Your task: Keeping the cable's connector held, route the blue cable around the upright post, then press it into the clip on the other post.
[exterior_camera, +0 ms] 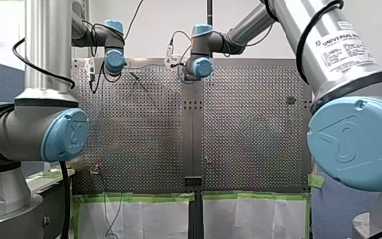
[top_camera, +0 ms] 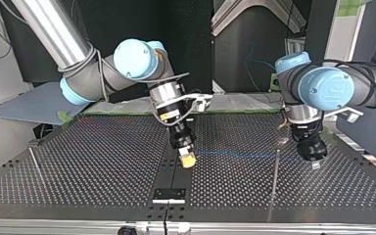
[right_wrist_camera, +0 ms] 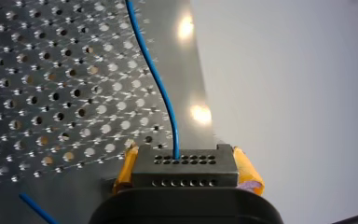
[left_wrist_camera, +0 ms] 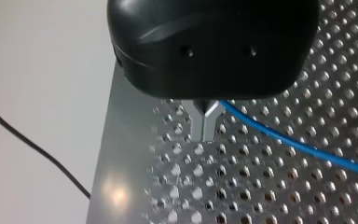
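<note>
My right end effector [right_wrist_camera: 186, 173] clamps one connector [right_wrist_camera: 184, 162]; one blue cable [right_wrist_camera: 156, 79] leaves it toward 12 o'clock. My left end effector [top_camera: 315, 156]: grip cannot be told, hidden by its housing.

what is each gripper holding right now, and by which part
My right gripper clamps the connector by its two sides, between yellow pads. My left gripper looks shut on the blue cable, partway along its length.

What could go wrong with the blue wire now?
The blue cable runs from my right gripper to my left gripper; a hard pull might tug the connector out of the yellow pads. The post near my left gripper is thin, so the cable might slip off it or bend it.
</note>
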Tool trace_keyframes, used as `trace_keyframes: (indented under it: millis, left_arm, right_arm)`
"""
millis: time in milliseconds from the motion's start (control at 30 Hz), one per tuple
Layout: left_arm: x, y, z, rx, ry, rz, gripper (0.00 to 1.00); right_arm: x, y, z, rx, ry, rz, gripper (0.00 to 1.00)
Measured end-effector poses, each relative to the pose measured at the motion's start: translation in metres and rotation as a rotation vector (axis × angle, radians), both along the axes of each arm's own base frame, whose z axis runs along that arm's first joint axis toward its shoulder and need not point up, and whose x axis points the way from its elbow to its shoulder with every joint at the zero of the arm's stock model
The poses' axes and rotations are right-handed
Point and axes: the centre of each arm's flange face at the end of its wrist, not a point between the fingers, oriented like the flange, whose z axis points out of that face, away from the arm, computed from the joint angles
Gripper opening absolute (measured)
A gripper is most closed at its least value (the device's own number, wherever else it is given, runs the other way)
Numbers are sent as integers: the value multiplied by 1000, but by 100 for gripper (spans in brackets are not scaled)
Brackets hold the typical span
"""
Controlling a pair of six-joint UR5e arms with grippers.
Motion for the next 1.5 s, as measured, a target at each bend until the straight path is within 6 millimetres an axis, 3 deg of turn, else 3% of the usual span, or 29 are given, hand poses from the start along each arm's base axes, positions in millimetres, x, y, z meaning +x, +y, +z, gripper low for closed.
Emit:
trace_keyframes:
  millis: [267,400,933,1100,1500]
  left_arm:
    - [29,29,-7,3,9,-3,0]
    - [40,33,-18,-9,15,-25,0]
    - [67,21,-45,-52,31,-155,0]
    - [73,13,-59,-59,59,-203,0]
    - [77,4,-64,-109,42,-240,0]
  right_arm:
    - [8,-12,-19,10,15,-4,0]
    - [11,-15,-26,13,20,-4,0]
    - [21,-33,-84,58,80,-14,0]
    - [23,-39,-109,73,115,-21,0]
    - [32,-41,-173,135,189,-12,0]
